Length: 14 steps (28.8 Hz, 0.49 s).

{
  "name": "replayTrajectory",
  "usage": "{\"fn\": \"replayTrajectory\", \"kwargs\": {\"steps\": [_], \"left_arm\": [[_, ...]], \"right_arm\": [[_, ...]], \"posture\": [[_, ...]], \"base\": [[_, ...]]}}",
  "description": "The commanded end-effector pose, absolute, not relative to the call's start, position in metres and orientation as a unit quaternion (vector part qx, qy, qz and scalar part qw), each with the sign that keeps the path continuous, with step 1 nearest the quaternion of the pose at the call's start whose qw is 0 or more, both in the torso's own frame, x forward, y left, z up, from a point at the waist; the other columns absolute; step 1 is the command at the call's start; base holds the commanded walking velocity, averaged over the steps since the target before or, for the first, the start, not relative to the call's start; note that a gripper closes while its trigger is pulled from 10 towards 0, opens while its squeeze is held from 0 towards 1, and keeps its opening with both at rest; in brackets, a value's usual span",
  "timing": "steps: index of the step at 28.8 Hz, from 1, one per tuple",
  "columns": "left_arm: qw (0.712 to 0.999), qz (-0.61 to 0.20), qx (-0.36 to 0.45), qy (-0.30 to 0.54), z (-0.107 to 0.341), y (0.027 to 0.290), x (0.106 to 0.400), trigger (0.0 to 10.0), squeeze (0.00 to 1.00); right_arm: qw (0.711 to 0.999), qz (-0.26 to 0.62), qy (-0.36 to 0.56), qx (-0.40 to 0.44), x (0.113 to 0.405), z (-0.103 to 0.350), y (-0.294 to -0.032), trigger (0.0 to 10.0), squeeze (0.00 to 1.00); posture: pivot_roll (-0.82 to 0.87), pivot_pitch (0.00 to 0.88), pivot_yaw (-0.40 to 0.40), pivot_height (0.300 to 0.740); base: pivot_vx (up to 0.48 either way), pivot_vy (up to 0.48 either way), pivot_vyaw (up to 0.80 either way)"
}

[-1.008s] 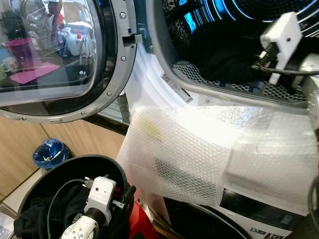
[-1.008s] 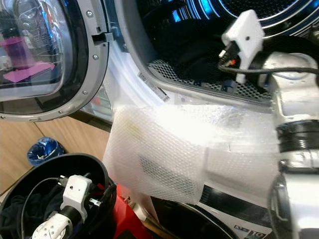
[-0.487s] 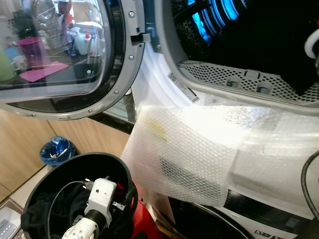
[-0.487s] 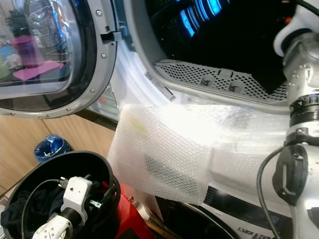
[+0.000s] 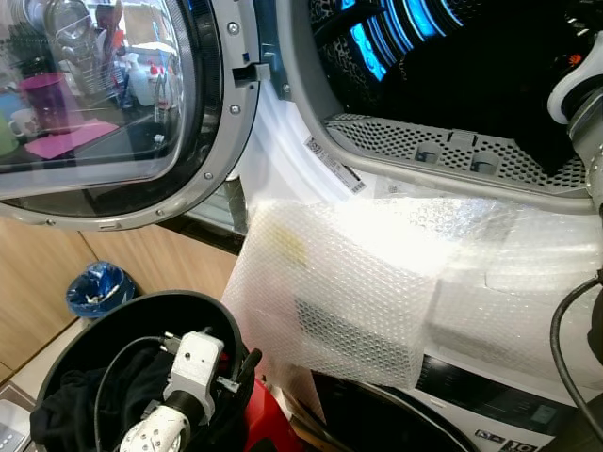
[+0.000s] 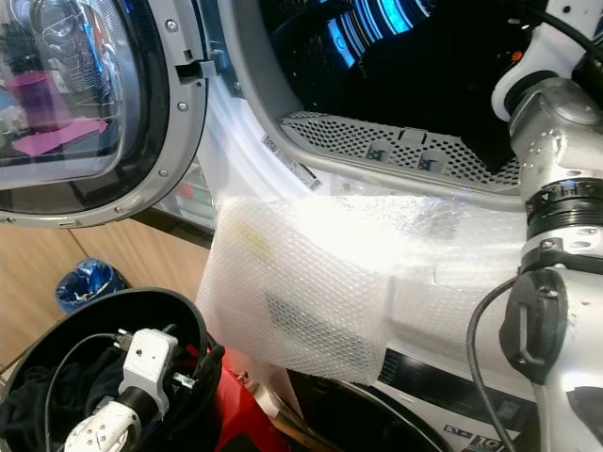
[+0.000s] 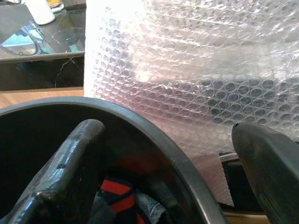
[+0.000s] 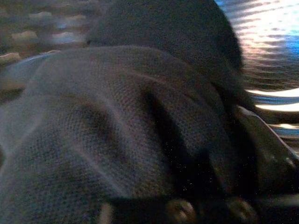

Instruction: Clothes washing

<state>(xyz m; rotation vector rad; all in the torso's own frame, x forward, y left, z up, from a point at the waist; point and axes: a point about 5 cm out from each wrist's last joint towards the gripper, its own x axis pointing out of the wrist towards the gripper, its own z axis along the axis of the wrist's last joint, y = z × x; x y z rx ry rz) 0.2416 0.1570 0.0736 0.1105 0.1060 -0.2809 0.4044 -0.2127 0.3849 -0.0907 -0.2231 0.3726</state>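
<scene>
Reaching into the washer drum (image 5: 443,56), right arm cut off at the frame edge, right pincer (image 8: 154,135) buried in dark grey cloth (image 8: 117,126), so grip cannot be told. Hangs over the black bin (image 5: 203,315), left pincer (image 7: 168,163) with fingers apart, dark clothes (image 5: 66,419) below. Hides the washer front, bubble wrap (image 5: 377,282); label by the rim (image 5: 334,165) unreadable.

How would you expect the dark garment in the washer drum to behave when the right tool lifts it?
The dark knit garment will probably hang floppy, since it folds softly. Its coarse weave suggests little slipping. It may snag on the perforated grey drum lip.
</scene>
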Motion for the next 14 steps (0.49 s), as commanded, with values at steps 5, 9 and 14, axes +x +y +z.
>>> {"fn": "replayTrajectory", "kwargs": {"steps": [5,9,14], "left_arm": [[0.986,-0.142,0.061,0.056,0.075,0.160,0.243,10.0,0.00],[0.986,-0.147,0.061,0.055,0.075,0.158,0.243,10.0,0.00],[0.986,-0.146,0.062,0.052,0.077,0.158,0.244,10.0,0.00]], "right_arm": [[0.958,0.251,-0.131,-0.053,0.404,0.410,-0.175,10.0,0.00],[0.940,0.307,-0.139,-0.048,0.402,0.423,-0.146,10.0,0.00],[0.921,0.358,-0.132,-0.081,0.400,0.426,-0.117,10.0,0.00]], "posture": [[-0.02,0.069,0.089,0.740],[-0.02,0.064,0.084,0.740],[0.01,0.051,0.074,0.740]], "base": [[0.000,0.000,0.00],[0.000,0.000,0.00],[0.000,0.000,0.00]]}}
